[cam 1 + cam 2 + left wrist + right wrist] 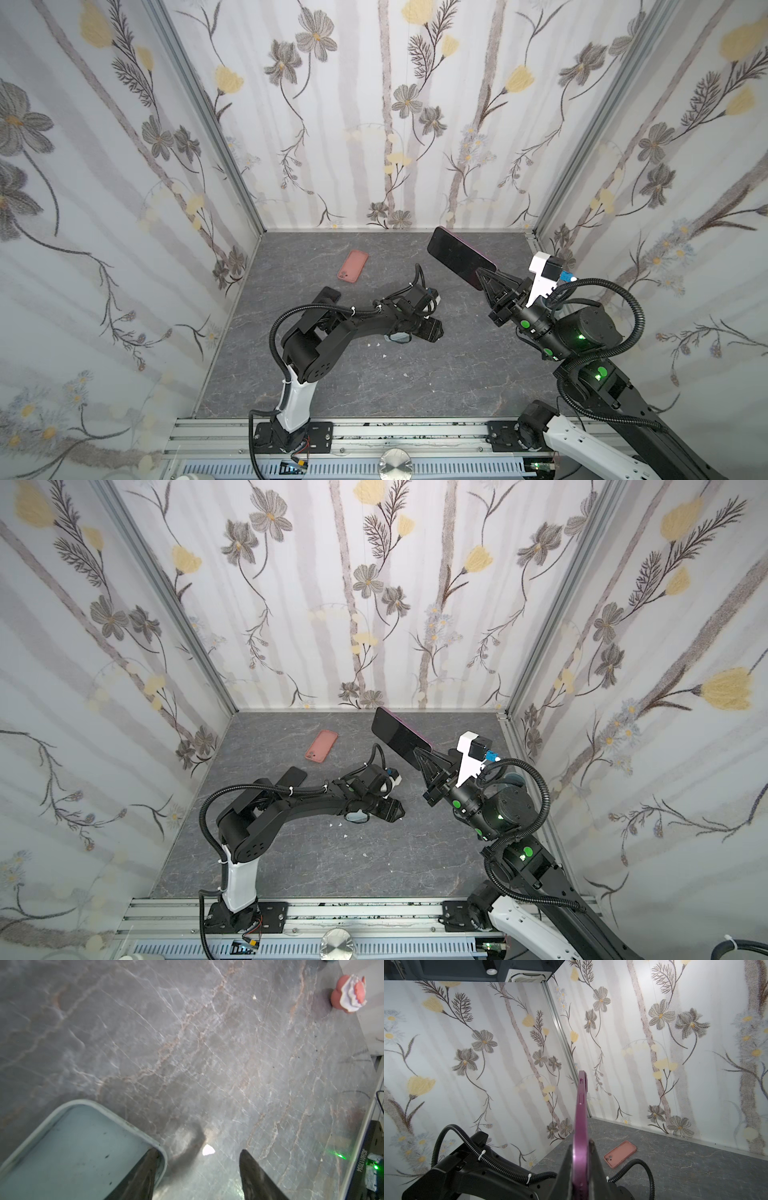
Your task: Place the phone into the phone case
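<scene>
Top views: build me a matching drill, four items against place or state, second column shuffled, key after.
Items
1. phone
2. pink phone case
3. left end effector
4. right end effector

States
A. jaws apart, gripping nothing
B. lying flat on the table, back left
C. closed on a purple edge
D. held in the air, dark screen towards the top camera

Pairs: 1-D, 2-B, 3-A, 4-C

Slim purple-edged phone (459, 257) showed black screen; flat salmon-pink phone case (352, 266) was plain — marbled stone tabletop (436, 374) was grey, pale-veined.
</scene>
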Robot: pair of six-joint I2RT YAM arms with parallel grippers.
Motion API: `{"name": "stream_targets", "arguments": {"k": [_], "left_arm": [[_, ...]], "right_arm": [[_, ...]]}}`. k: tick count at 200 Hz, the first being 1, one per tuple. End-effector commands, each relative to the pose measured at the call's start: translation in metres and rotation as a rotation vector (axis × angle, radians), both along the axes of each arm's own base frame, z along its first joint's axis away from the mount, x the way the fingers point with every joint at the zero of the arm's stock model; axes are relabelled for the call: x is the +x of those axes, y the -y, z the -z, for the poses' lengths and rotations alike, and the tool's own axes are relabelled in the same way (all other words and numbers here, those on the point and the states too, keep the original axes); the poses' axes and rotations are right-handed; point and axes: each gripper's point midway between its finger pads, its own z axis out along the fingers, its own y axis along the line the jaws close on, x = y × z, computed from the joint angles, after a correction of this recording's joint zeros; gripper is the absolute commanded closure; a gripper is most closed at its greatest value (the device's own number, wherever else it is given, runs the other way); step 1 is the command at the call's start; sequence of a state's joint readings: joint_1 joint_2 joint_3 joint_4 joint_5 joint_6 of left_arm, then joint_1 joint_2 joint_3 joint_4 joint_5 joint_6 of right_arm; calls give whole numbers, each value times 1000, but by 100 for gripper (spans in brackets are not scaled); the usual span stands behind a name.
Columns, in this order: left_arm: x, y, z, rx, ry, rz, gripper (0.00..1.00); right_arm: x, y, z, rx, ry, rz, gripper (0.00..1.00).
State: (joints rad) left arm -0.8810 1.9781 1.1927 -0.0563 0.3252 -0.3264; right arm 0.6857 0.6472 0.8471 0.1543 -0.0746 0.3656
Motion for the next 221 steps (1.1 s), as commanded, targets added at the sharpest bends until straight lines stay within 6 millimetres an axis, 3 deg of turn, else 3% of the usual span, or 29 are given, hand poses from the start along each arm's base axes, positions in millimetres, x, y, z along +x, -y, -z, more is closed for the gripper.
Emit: {"name": "stream_targets", "arguments": {"k": [1,31,51,75,96,160,193,221], "left_arm": [[-27,0,2,-3,-74,29,35],[-36,5,-13,-39,-65,65,35],[-30,4,-38,-47,-1,73,35],[-23,-9,-77,-79,83,41,34],[-22,-30,-96,-102,113,-22,34],[-14,-112,-91,-86,103,-292,34],[-8,-144,-88,-143,89,-434,34],[-6,-164,-86,-184,76,-520,33]], "right_arm": [[0,9,-16,54,38,37,100],[12,15,-8,40,-13,108,100],[29,24,8,3,-97,210,100],[47,31,29,-59,-210,303,100],[61,28,51,-132,-304,336,100],[83,-21,122,-274,-547,190,100],[82,-48,152,-311,-633,71,100],[79,-58,170,-297,-683,17,100]]}}
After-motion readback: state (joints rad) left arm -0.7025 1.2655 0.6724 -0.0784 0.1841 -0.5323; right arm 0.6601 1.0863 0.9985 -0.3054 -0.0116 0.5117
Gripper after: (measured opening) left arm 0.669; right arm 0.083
